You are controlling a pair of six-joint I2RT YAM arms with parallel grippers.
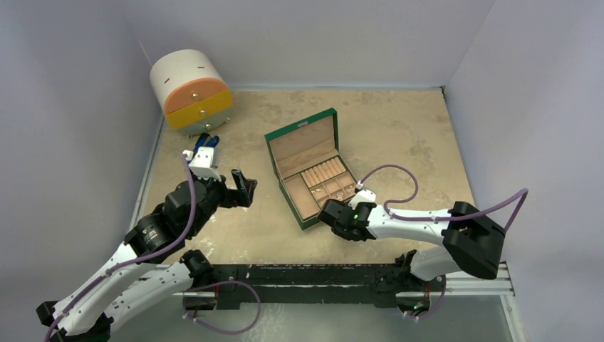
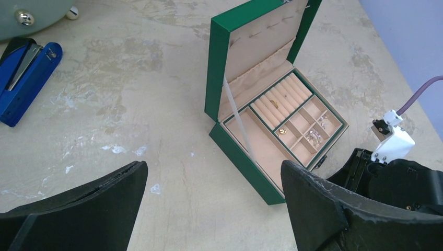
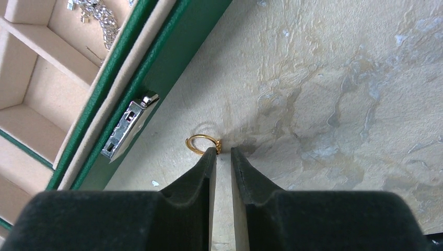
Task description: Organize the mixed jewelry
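Observation:
An open green jewelry box (image 1: 303, 142) sits mid-table. In the left wrist view its compartments (image 2: 245, 157) hold a gold ring (image 2: 275, 103), a gold piece (image 2: 282, 131) and silver pieces (image 2: 315, 136). A gold ring (image 3: 201, 144) lies on the table beside the box's front wall (image 3: 162, 63), just ahead of my right gripper's left fingertip. My right gripper (image 3: 223, 150) is low over the table at the box's near right corner (image 1: 329, 211), its jaws a narrow gap apart with nothing between them. My left gripper (image 1: 242, 187) is wide open and empty, left of the box (image 2: 214, 170).
A blue-handled tool (image 2: 26, 78) lies at the far left, near a round white cabinet with orange and yellow drawers (image 1: 191, 91). The box's metal clasp (image 3: 129, 123) hangs close to the ring. Grey walls enclose the table on three sides.

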